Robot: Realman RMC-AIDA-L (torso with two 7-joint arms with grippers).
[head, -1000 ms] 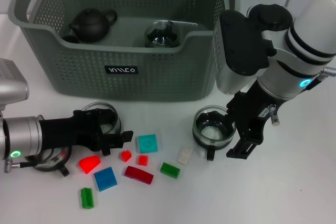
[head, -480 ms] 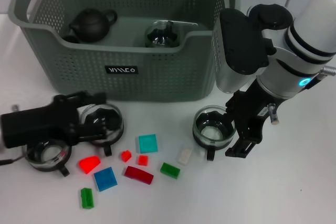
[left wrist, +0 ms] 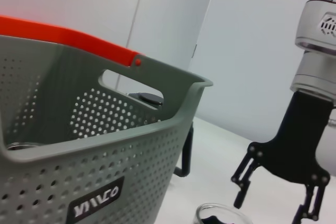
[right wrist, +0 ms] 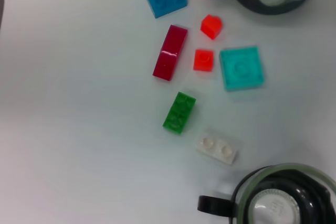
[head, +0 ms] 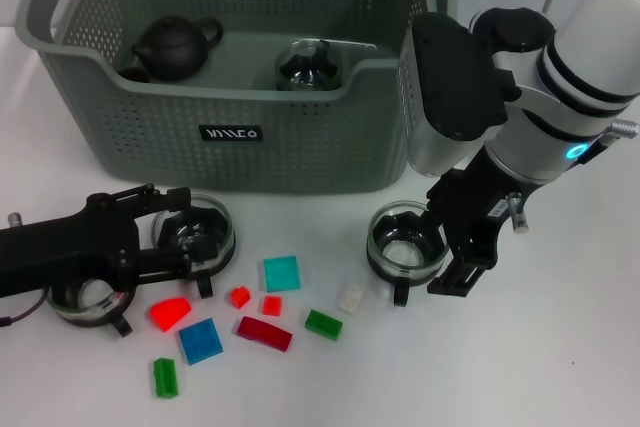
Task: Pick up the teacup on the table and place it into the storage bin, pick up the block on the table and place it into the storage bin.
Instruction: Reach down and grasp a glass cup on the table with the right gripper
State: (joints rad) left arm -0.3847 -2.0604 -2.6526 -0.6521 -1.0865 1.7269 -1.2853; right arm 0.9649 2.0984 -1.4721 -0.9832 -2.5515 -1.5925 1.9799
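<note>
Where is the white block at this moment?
In the head view, the white block lies on the table, right of centre, between the green block and the glass teacup below the right gripper.

The white surface (head: 560, 347) carried the grey storage bin (head: 240, 137), three glass teacups (head: 405, 245), and scattered coloured blocks (head: 281, 273) in front.

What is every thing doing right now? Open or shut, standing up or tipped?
Bin: upright, holds two teapots.
Black teapot: upright in bin.
Glass teapot: in bin.
Left cup: upright, outside bin.
Middle cup: upright, between left hand's fingers.
Right cup: upright, untouched.
Blocks: lying loose, outside bin.
Left hand: open.
Right hand: open, beside right cup.
</note>
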